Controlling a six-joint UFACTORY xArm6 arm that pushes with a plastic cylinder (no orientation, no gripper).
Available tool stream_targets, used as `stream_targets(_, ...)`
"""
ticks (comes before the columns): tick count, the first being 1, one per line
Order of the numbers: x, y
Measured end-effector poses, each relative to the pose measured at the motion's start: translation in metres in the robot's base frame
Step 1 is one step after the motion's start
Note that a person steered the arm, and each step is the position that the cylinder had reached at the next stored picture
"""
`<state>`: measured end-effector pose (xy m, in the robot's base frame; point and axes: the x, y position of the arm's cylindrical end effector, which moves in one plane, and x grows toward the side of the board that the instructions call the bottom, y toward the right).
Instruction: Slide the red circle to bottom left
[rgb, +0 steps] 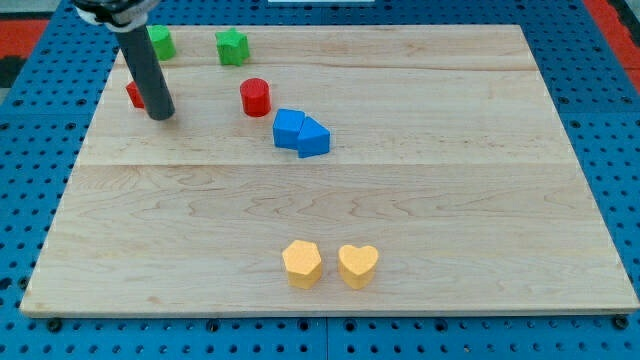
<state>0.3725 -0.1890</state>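
The red circle block (255, 96) stands on the wooden board (420, 180) toward the view's upper left. My tip (161, 116) is on the board to the left of the red circle, well apart from it. A second red block (133, 95) is mostly hidden behind the rod, just left of my tip.
Two green blocks lie near the view's top left: one (160, 42) partly behind the rod and a green star (232, 46). Two blue blocks (300, 132) touch each other just right of and below the red circle. A yellow hexagon (301, 263) and a yellow heart (357, 265) lie near the bottom edge.
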Motion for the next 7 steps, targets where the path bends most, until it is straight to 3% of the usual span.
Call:
stream_targets(2, 0.001, 0.154)
stream_targets(3, -0.005, 0.169)
stream_targets(4, -0.010, 0.109)
stream_targets(5, -0.010, 0.085)
stream_targets(7, -0.023, 0.155)
